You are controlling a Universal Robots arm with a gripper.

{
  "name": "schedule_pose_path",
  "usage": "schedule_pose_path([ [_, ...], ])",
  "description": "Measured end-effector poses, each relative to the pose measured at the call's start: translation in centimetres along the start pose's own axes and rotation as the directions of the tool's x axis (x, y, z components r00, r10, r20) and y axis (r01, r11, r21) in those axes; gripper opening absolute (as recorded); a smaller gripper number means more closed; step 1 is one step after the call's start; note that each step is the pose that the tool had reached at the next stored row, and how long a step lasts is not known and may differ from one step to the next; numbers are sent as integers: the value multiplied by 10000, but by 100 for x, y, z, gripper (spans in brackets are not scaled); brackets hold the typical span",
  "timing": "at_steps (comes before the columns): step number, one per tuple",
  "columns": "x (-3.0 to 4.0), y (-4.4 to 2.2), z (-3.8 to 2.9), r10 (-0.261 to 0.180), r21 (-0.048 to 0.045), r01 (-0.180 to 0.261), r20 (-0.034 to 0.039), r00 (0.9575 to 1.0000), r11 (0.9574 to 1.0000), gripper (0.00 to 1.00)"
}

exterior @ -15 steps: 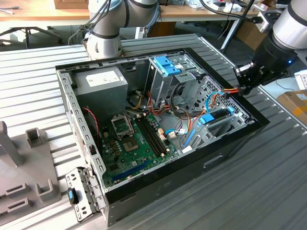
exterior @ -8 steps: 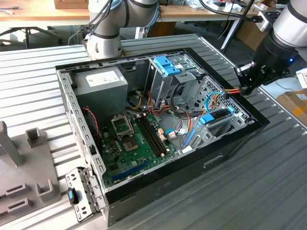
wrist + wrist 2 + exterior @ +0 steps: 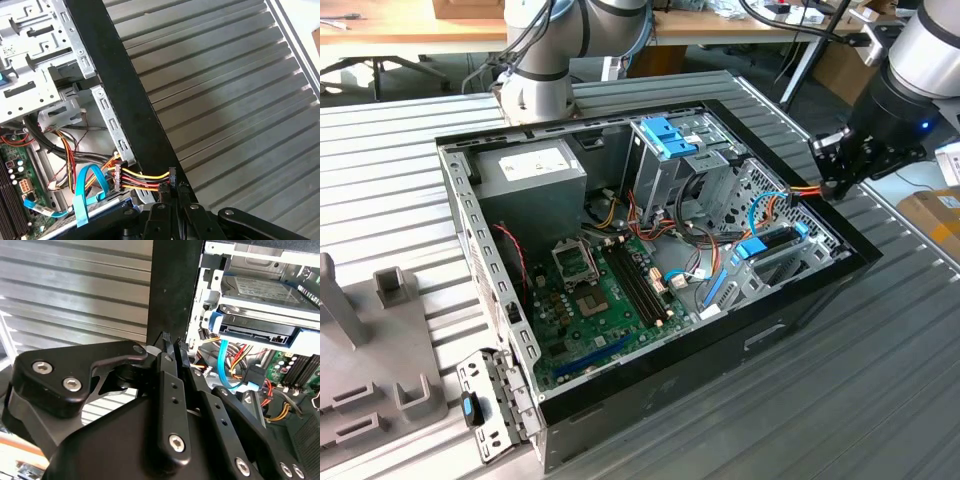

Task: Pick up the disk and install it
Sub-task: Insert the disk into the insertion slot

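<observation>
Claw (image 3: 835, 175) stands at the rim of the open computer case (image 3: 790, 310), over the wall on the exterior view's right, with the ribbed counter (image 3: 880, 390) beyond it. Its fingers (image 3: 170, 347) are drawn close together with barely a slit between them. In the first wrist view the power cable (image 3: 145, 177), a bundle of red, yellow and black wires, runs from its plug rightward to the fingertips, so the claw is judged to be pinching that cable, not the disk. Disk (image 3: 262, 290) is not in the claw: it stands on end inside the case, label to the side, seated in the bay beside that wall with its light-blue bracket (image 3: 305, 340) under its edge. From the claw it lies inward and lower, toward the motherboard (image 3: 600, 290). Its connector end faces the claw, so its long axis is judged to run away from the claw into the case. A blue data cable (image 3: 223, 365) hangs between the two.
</observation>
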State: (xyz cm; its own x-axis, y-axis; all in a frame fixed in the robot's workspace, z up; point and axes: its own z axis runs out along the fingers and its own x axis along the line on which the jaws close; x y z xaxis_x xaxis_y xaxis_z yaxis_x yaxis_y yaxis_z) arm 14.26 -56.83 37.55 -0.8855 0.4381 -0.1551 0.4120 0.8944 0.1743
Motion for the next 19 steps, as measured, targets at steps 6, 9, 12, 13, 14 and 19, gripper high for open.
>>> schedule_pose_path([
  [6,61,-28,-13,273,41,-273,54,9996,9996,16],
  [9,119,-56,-22,316,52,-316,65,9995,9995,16],
  [12,140,-66,-23,488,90,-489,104,9988,9988,16],
  [13,140,-66,-22,652,115,-653,136,9978,9978,16],
  [14,141,-66,-21,786,135,-788,161,9968,9968,16],
  [19,142,-68,-14,1697,259,-1706,343,9849,9850,16],
])
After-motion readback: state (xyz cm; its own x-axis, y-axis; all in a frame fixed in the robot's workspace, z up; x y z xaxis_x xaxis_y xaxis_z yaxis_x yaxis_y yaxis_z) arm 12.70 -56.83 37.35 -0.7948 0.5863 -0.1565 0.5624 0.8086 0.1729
